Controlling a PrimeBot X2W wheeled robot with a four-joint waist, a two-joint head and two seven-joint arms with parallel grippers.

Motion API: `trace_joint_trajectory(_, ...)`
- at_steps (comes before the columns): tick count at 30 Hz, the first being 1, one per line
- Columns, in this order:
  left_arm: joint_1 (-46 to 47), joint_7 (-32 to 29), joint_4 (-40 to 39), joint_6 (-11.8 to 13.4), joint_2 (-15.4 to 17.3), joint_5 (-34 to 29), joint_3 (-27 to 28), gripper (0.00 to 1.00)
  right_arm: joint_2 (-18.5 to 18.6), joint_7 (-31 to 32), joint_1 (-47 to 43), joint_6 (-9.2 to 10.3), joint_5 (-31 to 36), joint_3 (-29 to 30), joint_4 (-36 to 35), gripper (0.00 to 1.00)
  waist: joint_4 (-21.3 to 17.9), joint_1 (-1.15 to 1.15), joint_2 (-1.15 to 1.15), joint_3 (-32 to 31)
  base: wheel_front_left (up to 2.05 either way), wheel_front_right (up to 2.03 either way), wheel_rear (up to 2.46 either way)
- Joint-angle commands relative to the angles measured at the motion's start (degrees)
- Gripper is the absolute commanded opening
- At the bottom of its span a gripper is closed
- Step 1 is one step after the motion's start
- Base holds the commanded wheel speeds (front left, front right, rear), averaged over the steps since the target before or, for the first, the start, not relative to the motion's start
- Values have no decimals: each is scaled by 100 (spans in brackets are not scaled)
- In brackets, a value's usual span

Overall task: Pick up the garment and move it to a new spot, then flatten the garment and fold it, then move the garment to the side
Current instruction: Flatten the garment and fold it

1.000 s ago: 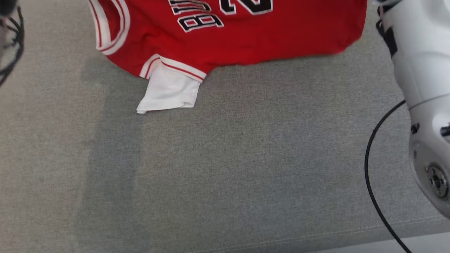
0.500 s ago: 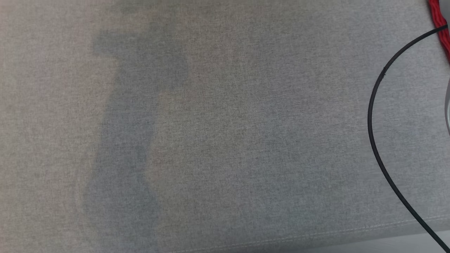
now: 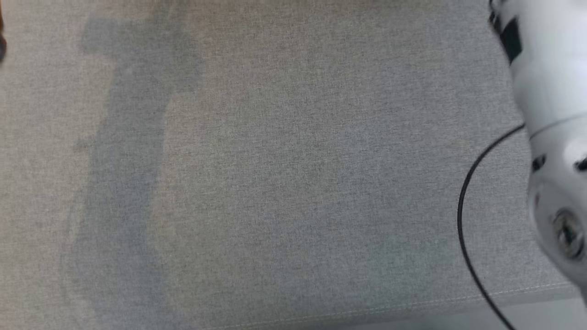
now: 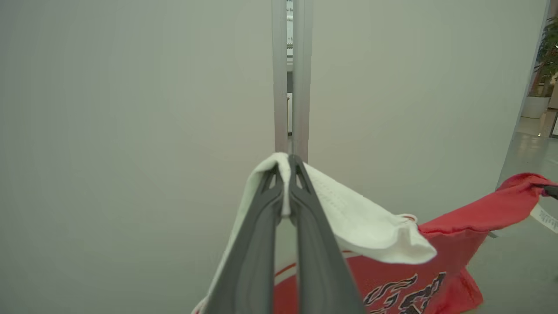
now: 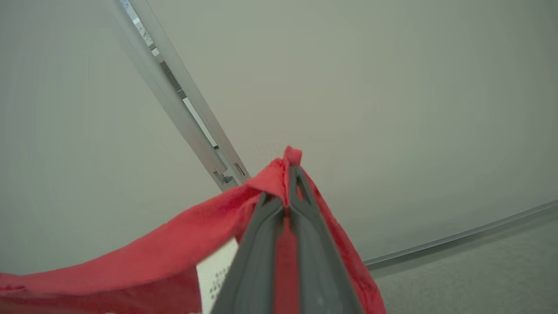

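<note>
Holding the garment (image 4: 383, 274) aloft, I had the left gripper (image 4: 287, 163) pinched shut on its white sleeve (image 4: 348, 218) and the right gripper (image 5: 292, 172) clamped on a red edge (image 5: 266, 183). It hung stretched between them, long axis arm to arm, off the surface (image 3: 293, 183).

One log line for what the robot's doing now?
left gripper: shut on jersey | right gripper: shut on jersey | jersey: hanging between them

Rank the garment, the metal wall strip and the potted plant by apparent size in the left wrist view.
Largest: garment.
Then: metal wall strip.
Smallest: potted plant, though it stands far off, so it may only look small.
</note>
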State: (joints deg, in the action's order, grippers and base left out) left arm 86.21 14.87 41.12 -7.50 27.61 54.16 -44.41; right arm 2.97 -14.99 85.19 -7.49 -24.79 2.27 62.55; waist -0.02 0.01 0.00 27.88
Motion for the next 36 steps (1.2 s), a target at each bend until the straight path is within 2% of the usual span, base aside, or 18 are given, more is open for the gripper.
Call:
trace_joint_trajectory(1,-445,31,-222,3,99,-46,210,0,-6,-22,-402,2,-217,-135,-227,0,-41,-1,0,-183,0,0,0)
trace_joint_trajectory(7,-2497,30,-1197,85,102,-459,1103,0,14,-20,-2222,2,-1203,-755,-1318,0,-29,-1,0,-656,0,0,0)
trace_joint_trajectory(13,-4487,32,-2073,304,-75,-918,1669,0,329,-20,-3923,2,-1747,-1208,-2117,0,18,-1,0,-1097,0,0,0)
trace_joint_trajectory(19,-6347,32,-2811,560,-344,-1081,2224,0,544,-2,-5427,2,-2113,-1385,-2679,0,44,-1,0,-1569,0,0,0)
trace_joint_trajectory(27,-8033,32,-3428,727,-596,-1226,2224,0,645,27,-6997,1,-2290,-1060,-3298,0,192,-1,0,-2006,0,0,0)
trace_joint_trajectory(36,-8873,-9,-3704,1012,-623,-1308,2033,0,637,312,-8130,4,-1943,-451,-3845,0,256,-1,0,-2359,0,0,0)
